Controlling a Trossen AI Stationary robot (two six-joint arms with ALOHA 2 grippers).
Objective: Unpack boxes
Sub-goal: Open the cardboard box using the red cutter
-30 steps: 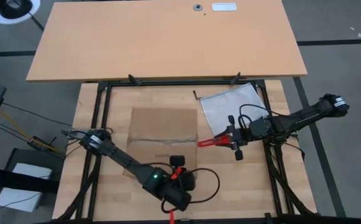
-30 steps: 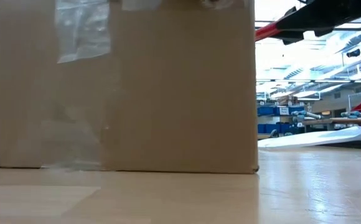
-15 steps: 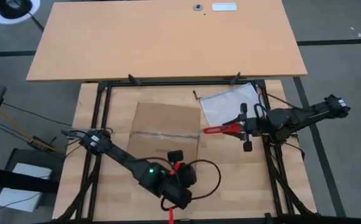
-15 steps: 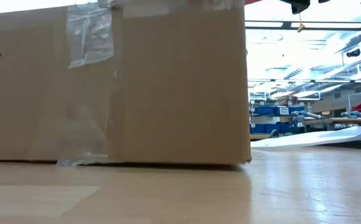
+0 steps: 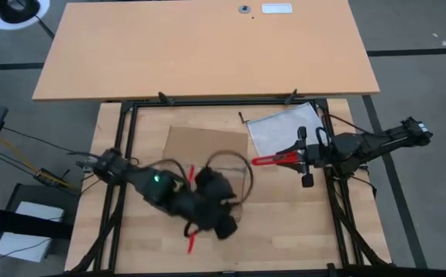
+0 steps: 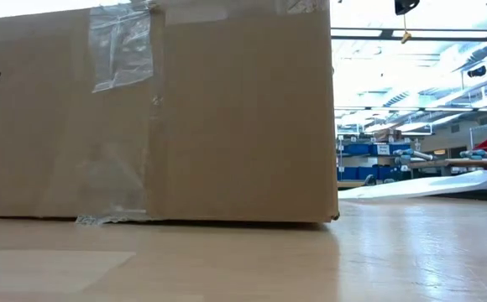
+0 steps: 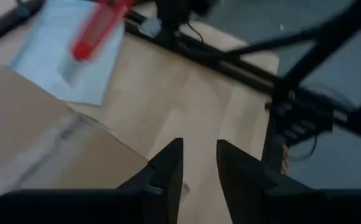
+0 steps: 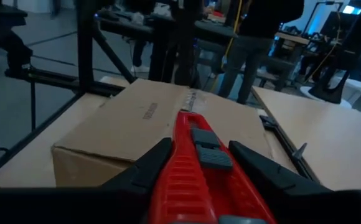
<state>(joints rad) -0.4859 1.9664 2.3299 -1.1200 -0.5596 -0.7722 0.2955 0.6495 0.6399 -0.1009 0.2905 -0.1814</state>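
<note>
A: Beside the box (image 5: 205,158), the right claw (image 5: 288,159) is clamped on the cutter (image 5: 273,160), drawn back off it.

B: The left claw (image 7: 198,163), fingers slightly apart and empty, has swung over the box's near corner; the box sits mid-counter (image 5: 284,231), still closed.

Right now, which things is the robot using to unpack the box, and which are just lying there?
For the job:
- cardboard box, still taped shut
- red box cutter, held in the right tool
- left tool, empty, over the box's edge

Just lying about:
- white sheet behind the cutter
- big wooden desk at the back
</note>
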